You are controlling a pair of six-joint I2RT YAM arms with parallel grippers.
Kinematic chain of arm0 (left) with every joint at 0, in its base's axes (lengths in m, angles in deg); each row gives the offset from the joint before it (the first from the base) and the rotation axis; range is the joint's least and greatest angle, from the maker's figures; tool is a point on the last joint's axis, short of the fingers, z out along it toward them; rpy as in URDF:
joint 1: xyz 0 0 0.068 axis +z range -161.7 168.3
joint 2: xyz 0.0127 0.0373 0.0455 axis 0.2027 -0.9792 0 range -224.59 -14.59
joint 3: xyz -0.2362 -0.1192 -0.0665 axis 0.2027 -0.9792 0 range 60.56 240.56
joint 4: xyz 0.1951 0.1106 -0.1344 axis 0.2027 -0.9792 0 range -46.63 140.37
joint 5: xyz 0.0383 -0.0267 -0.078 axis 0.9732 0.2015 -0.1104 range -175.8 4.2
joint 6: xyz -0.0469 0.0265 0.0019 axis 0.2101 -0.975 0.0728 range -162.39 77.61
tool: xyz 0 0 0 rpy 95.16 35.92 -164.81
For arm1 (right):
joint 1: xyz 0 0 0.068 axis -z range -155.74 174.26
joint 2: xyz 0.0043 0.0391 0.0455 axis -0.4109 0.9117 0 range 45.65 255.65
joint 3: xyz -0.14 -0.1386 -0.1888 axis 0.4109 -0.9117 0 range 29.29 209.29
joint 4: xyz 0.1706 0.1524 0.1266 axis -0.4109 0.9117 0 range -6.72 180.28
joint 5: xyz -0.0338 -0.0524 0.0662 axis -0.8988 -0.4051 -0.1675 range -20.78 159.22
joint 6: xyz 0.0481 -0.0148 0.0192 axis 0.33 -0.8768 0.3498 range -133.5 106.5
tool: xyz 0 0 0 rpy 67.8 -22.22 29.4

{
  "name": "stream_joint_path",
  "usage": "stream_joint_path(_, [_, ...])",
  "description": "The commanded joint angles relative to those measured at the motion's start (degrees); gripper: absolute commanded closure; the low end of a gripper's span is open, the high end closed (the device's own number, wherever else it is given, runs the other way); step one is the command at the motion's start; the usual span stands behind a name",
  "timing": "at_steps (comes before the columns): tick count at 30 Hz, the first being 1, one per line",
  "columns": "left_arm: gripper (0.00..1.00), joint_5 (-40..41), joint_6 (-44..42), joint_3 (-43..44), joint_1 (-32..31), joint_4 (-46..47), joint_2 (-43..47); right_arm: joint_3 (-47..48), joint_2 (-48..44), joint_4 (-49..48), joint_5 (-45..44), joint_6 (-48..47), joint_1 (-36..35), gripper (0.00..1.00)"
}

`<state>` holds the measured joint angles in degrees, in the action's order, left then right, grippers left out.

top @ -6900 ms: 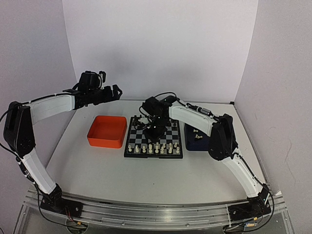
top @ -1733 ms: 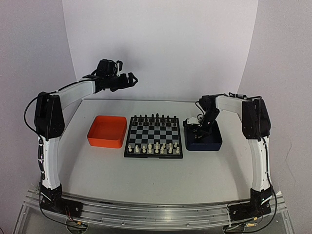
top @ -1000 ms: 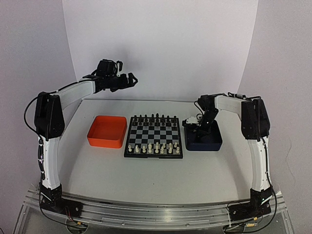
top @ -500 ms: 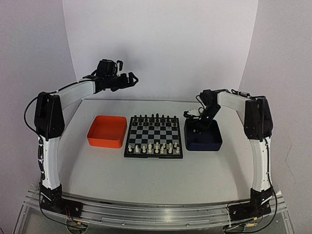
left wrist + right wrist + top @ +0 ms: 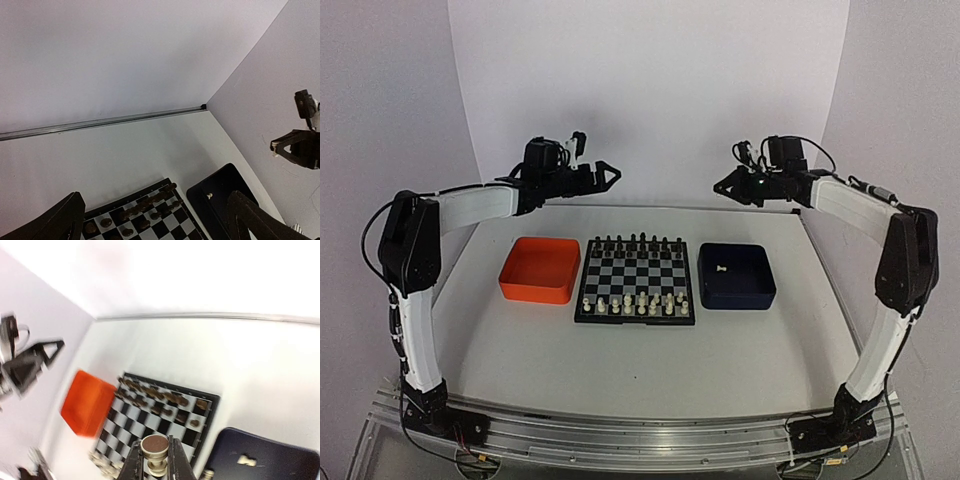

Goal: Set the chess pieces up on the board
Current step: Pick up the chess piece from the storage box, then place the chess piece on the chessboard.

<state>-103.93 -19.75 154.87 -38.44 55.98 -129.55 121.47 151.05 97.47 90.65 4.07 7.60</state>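
The board (image 5: 636,273) lies mid-table, with cream-white chess pieces (image 5: 636,301) on its near rows and black ones on the far rows. My right gripper (image 5: 725,187) hangs high near the back wall, above the dark blue tray (image 5: 761,283). In the right wrist view the right gripper (image 5: 155,463) is shut on a cream-white piece (image 5: 155,450), its brown base towards the camera. Two more white pieces lie in the blue tray. My left gripper (image 5: 610,175) hovers open and empty, high above the table behind the board (image 5: 150,226).
An orange tray (image 5: 539,268) stands left of the board, seen blurred in the right wrist view as the orange tray (image 5: 87,403). The blue tray (image 5: 226,191) with one of its white pieces (image 5: 210,195) shows in the left wrist view. White walls close the back and sides.
The right arm has risen out of the blue tray and swung up and back with a white piece in its jaws. The left gripper has shifted a little to the right.
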Motion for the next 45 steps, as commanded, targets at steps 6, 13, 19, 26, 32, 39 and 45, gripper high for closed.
stream_joint_path(6, [0.02, -1.96, -2.49, -1.62, -8.86, 15.42, 5.37, -11.47, 0.13, -34.56, -1.19, 59.86, -1.72, 1.00])
stream_joint_path(13, [0.07, 0.46, -4.65, 2.95, -15.07, 13.79, 0.83, -17.71, -5.00, -34.46, -9.43, 65.44, -6.88, 1.00])
stream_joint_path(19, [0.14, -1.99, -3.61, 4.45, -17.60, 14.30, -2.27, -19.28, -5.48, -34.31, -9.06, 71.76, -9.17, 1.00])
stream_joint_path(26, [0.24, -4.02, -1.15, 2.68, -17.90, 13.29, -2.30, -19.43, -5.47, -34.32, -9.85, 73.66, -11.47, 1.00])
stream_joint_path(32, [0.34, -3.43, -0.87, 2.72, -17.90, 11.78, -2.70, -20.40, -5.71, -35.26, -9.86, 74.85, -12.92, 1.00])
stream_joint_path(39, [0.43, -3.18, -1.02, 3.16, -17.90, 9.79, -3.37, -22.20, -7.60, -35.86, -11.11, 74.25, -13.32, 1.00])
stream_joint_path(45, [0.46, -3.87, -1.18, 2.30, -17.85, 9.24, -3.44, -22.92, -8.28, -35.98, -12.03, 74.16, -13.33, 1.00])
